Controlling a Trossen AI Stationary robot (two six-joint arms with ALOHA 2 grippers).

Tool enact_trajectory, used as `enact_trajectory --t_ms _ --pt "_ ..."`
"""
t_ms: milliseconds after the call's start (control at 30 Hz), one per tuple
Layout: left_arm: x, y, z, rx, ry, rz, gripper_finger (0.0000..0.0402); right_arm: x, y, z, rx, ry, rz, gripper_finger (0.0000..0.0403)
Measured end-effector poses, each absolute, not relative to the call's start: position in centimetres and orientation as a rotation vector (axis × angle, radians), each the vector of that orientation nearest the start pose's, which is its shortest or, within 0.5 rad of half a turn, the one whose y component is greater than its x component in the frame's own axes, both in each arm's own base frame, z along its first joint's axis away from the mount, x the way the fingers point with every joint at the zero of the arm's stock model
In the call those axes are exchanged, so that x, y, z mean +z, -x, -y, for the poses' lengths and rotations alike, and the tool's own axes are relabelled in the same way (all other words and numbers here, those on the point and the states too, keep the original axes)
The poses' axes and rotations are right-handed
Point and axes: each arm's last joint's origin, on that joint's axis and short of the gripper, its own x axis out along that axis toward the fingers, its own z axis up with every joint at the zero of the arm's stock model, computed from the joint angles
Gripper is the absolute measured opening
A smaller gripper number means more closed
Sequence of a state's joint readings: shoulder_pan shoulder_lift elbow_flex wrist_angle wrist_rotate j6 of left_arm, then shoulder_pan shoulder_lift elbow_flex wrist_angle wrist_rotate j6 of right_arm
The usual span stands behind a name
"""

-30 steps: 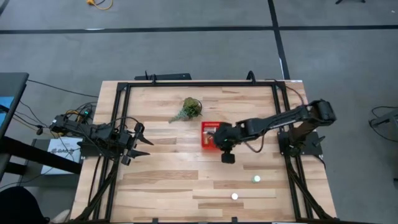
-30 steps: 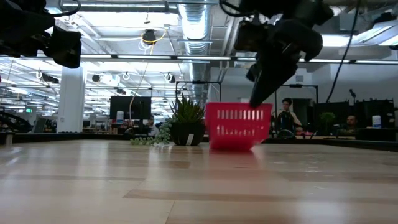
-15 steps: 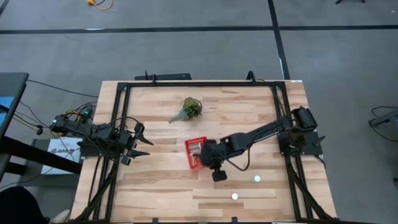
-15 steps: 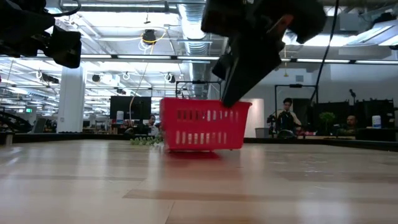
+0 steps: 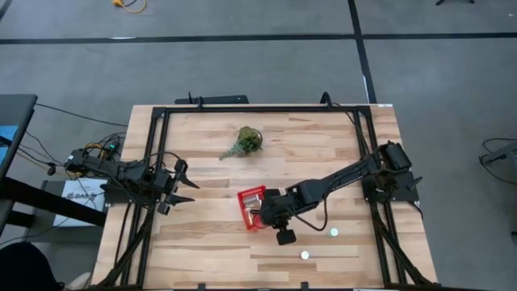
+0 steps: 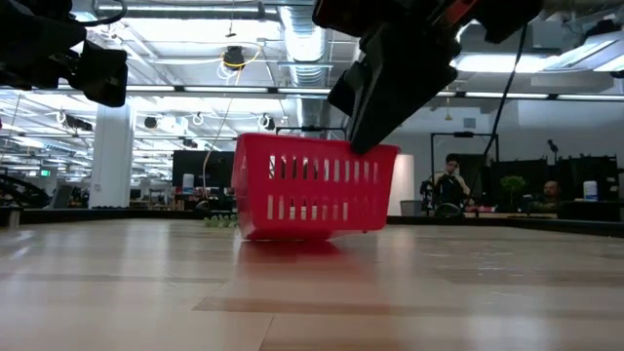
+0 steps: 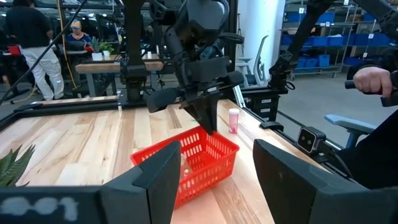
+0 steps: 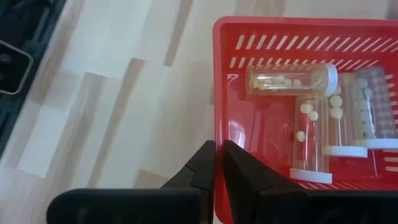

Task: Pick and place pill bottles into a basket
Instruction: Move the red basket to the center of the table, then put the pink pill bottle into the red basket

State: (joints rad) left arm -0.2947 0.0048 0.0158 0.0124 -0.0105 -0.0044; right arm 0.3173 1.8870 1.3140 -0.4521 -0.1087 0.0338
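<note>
The red basket is near the middle of the table and also shows in the low view and the left wrist view. Several clear pill bottles with white caps lie inside it. Two more bottles stand on the table toward the near right, and one of them shows in the left wrist view. My right gripper is shut on the basket. My left gripper is open and empty at the table's left edge. My right gripper pinches the basket's side wall at its rim, one finger inside and one outside. The fingers come from above, pointing down. The basket sits slightly tilted, low over the table. I cannot tell whether its bottom touches the wood.
A green plant sprig lies toward the far side. A black frame runs round the tabletop. People and workbenches show in the room beyond the table. Bare wood lies to the left of the basket.
My right gripper has moved toward the table's left and near edges, still shut on the basket. The basket has gone along with it across the table and has turned about a little.
</note>
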Motion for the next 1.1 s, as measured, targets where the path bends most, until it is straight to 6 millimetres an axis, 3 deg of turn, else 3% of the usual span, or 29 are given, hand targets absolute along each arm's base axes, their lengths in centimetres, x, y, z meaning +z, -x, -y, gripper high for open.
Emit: enact_trajectory --t_ms 267,567,700,933,1100 --pt "17.0 -9.3 2.8 -0.284 0.008 0.022 0.0192 19.1 -37.1 -12.6 0.415 0.067 -1.012 0.0058" --pt "17.0 -9.3 2.8 -0.284 0.008 0.023 0.0192 19.1 -37.7 -11.1 0.388 0.048 -1.007 0.0130" --pt "17.0 -9.3 2.8 -0.284 0.008 0.023 0.0192 19.0 -37.0 -10.8 0.392 0.070 -1.075 0.0152" --pt "17.0 -9.3 2.8 -0.284 0.008 0.022 0.0192 19.6 -35.5 -12.4 0.405 0.067 -1.134 0.0156" --pt "17.0 -9.3 2.8 -0.284 0.008 0.022 0.0192 19.1 -33.5 -13.9 0.300 0.106 -1.283 0.0142"
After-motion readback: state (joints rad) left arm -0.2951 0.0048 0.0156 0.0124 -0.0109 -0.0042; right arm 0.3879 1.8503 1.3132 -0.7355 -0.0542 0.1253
